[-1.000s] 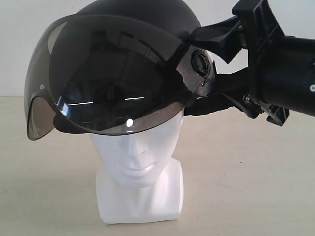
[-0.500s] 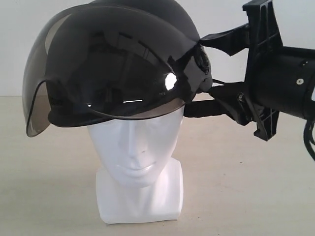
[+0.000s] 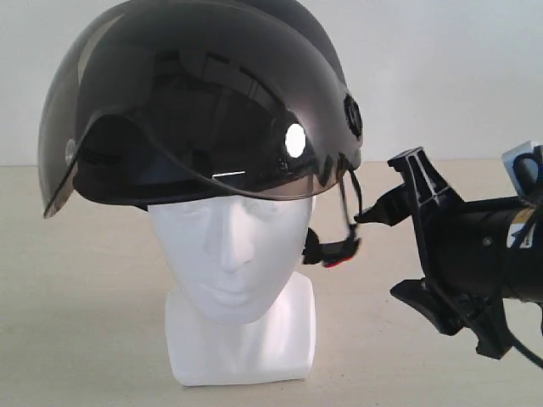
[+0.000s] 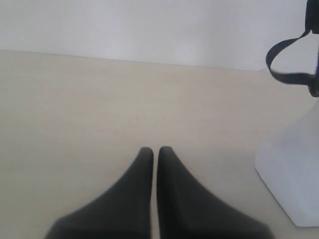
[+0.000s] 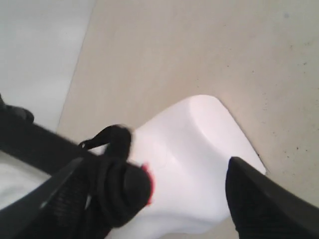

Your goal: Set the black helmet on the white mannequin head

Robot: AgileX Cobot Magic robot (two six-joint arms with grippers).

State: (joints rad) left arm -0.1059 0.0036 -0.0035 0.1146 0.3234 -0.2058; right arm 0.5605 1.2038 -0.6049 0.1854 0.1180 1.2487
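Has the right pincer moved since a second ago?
Yes. The right pincer released the helmet and dropped down and rightward, away from the mannequin head in the exterior view.

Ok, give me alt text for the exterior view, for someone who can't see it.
A black helmet sits on a white mannequin head, its tinted visor over the forehead and its chin strap hanging loose. The right gripper stands open at the right, level with the strap.
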